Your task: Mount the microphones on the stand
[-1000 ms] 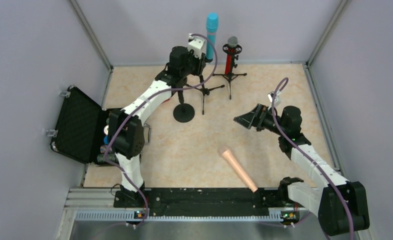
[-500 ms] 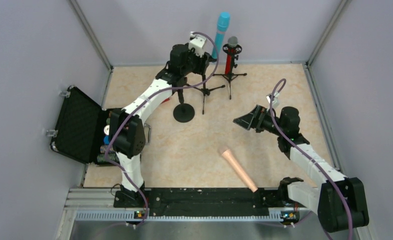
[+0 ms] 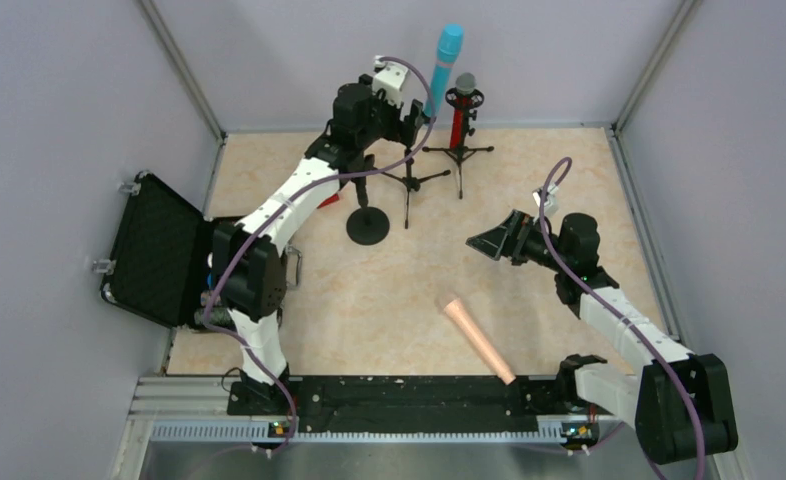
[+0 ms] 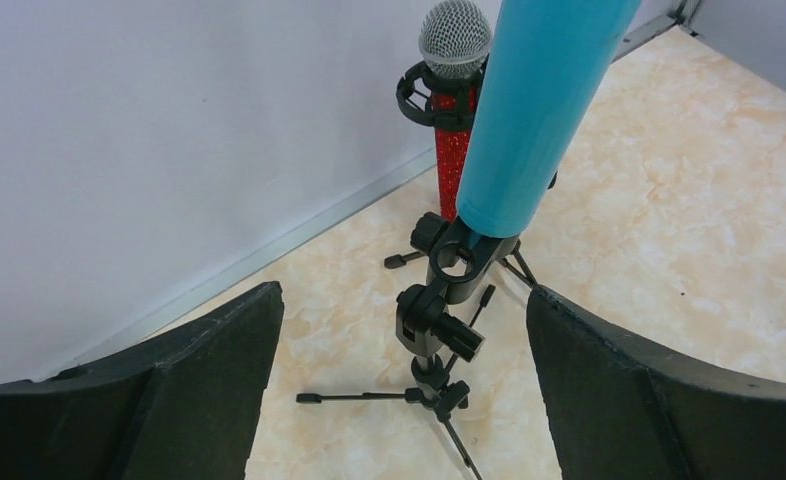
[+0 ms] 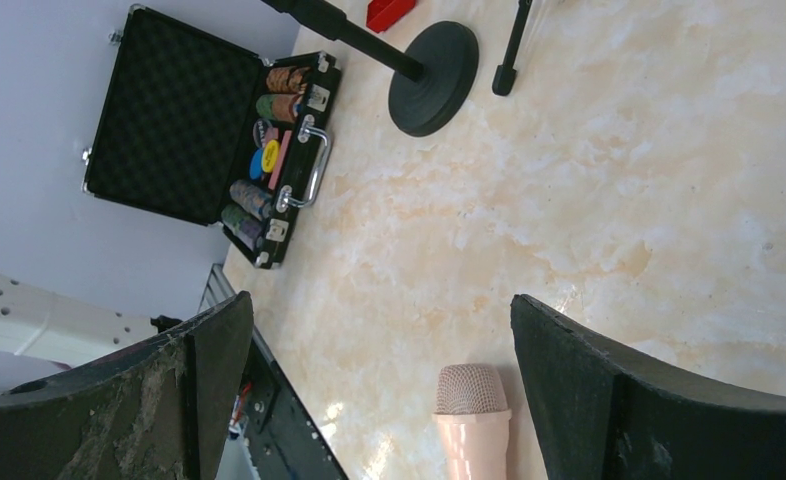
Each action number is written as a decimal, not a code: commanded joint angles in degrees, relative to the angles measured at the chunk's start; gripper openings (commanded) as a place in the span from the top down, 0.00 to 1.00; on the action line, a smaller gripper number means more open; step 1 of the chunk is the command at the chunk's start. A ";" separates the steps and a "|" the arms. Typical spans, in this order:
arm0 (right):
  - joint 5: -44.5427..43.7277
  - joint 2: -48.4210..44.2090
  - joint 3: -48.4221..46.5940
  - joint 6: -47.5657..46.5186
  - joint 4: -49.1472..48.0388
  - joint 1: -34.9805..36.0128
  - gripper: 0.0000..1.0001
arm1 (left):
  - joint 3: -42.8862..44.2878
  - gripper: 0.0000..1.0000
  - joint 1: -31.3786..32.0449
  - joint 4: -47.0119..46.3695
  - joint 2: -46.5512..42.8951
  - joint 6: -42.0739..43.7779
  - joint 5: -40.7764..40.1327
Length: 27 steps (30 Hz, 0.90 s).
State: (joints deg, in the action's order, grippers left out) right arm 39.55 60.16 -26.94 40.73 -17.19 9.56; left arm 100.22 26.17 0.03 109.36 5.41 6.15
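The cyan-blue microphone (image 3: 445, 62) sits in the clip of a small tripod stand (image 3: 407, 182) at the back and leans to the right. My left gripper (image 3: 411, 116) is open just beside it, touching nothing; in the left wrist view the cyan microphone (image 4: 539, 110) rises from the clip (image 4: 456, 262) beyond my left gripper (image 4: 404, 335). The glittery red microphone (image 3: 460, 110) stands upright in its own tripod (image 3: 459, 155). The peach-pink microphone (image 3: 479, 339) lies flat on the table. Above it and further back, my right gripper (image 3: 494, 240) hangs open, with the microphone's mesh head (image 5: 472, 392) seen between its fingers.
A third stand with a round black base (image 3: 367, 225) rises under my left arm. An open black case (image 3: 159, 262) holding coloured discs lies at the left edge. A small red block (image 5: 389, 12) lies by the round base. Grey walls enclose the table.
My left gripper has opened and let go of the cyan-blue microphone, which now leans further right in its clip. The right arm has not moved.
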 commanded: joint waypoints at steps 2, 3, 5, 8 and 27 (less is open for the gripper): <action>0.66 -0.31 0.02 0.33 -2.54 -0.40 0.04 | -1.38 0.03 -0.95 -3.77 -8.83 -2.80 1.58; 0.70 -0.46 0.03 0.44 -2.58 -0.35 0.04 | -2.03 0.02 -1.19 -3.53 -9.82 -3.38 2.46; 0.79 -0.35 0.03 0.53 -2.58 -0.41 0.04 | -3.62 0.01 -1.88 -2.94 -12.08 -4.42 4.38; 1.04 -0.13 0.08 0.47 -2.52 -0.34 0.04 | -6.82 0.01 -3.65 -1.46 -15.82 -5.16 7.09; 1.68 0.73 2.43 2.61 -5.87 -0.42 0.04 | -24.48 0.01 -12.11 11.52 -28.13 -6.43 20.94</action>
State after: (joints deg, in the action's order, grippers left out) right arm 40.45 60.64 -24.91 42.68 -19.40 9.56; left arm 77.80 13.98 11.99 82.11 -2.70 24.67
